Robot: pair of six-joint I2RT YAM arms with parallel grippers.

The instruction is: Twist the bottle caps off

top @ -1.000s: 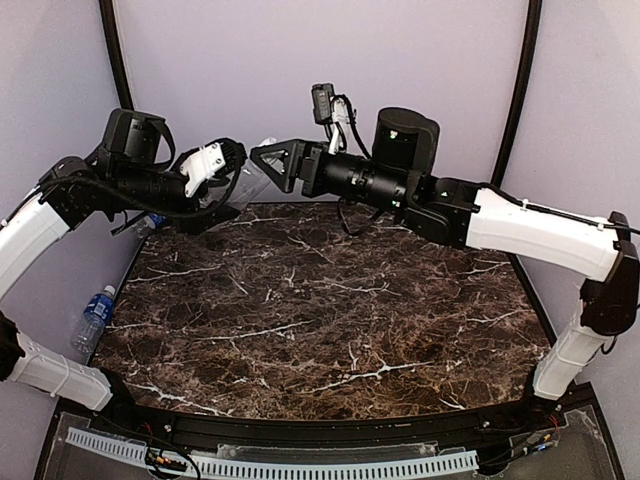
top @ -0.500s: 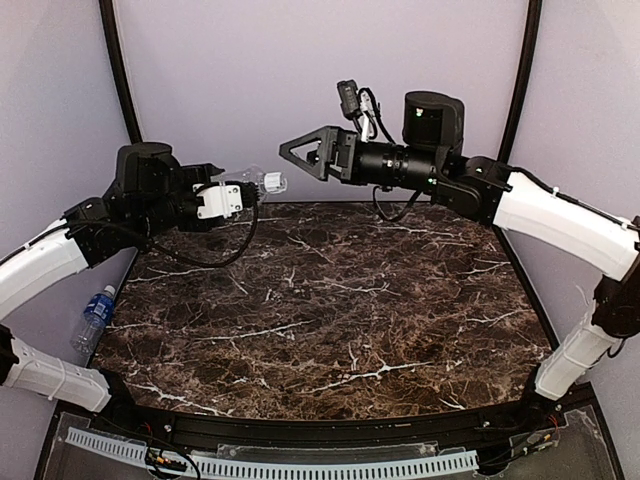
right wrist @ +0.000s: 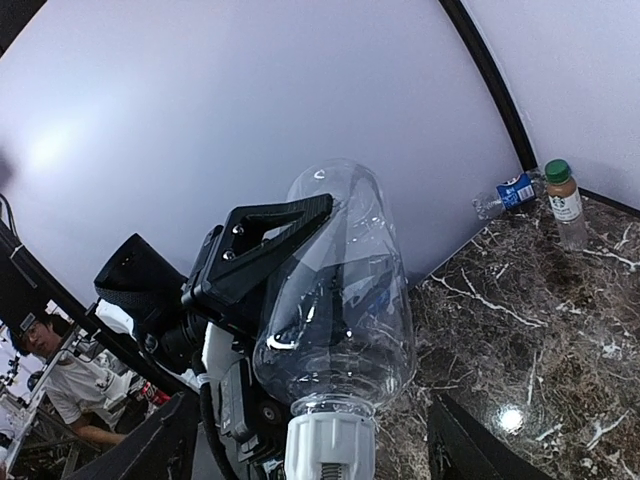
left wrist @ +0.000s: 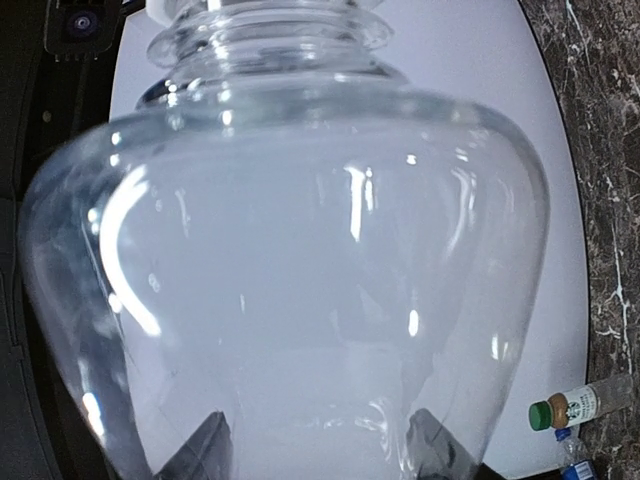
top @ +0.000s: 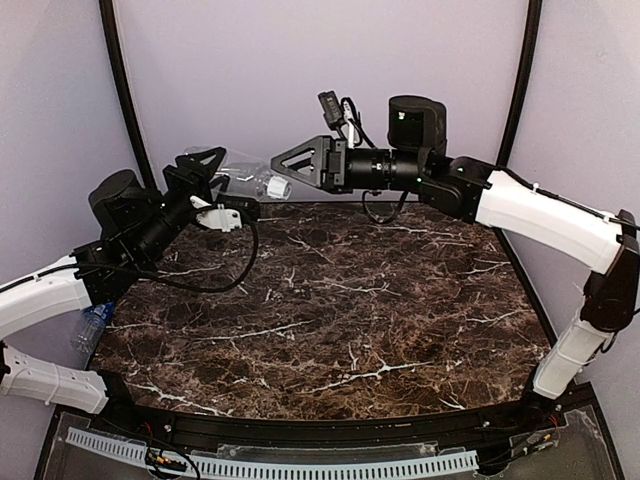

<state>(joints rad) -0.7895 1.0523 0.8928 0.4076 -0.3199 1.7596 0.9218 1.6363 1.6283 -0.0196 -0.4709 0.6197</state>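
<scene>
My left gripper (top: 222, 186) is shut on a clear unlabelled bottle (top: 238, 172) and holds it in the air above the table's far left, its white cap (top: 278, 187) pointing right. The bottle's body (left wrist: 300, 260) fills the left wrist view, with my left fingertips (left wrist: 210, 452) at its base. My right gripper (top: 281, 172) faces the cap from the right. In the right wrist view the cap (right wrist: 328, 445) sits between my right gripper's (right wrist: 320, 452) wide-apart jaws, and neither finger touches it. The right gripper is open.
A brownish bottle with a green cap (right wrist: 563, 200) stands at the marble table's (top: 330, 310) far left edge, next to a lying blue-labelled bottle (right wrist: 510, 190). Another blue-labelled bottle (top: 90, 322) lies off the table's left side, partly behind my left arm.
My left gripper has risen a little, still holding the bottle. My right gripper has stayed open and barely moved.
</scene>
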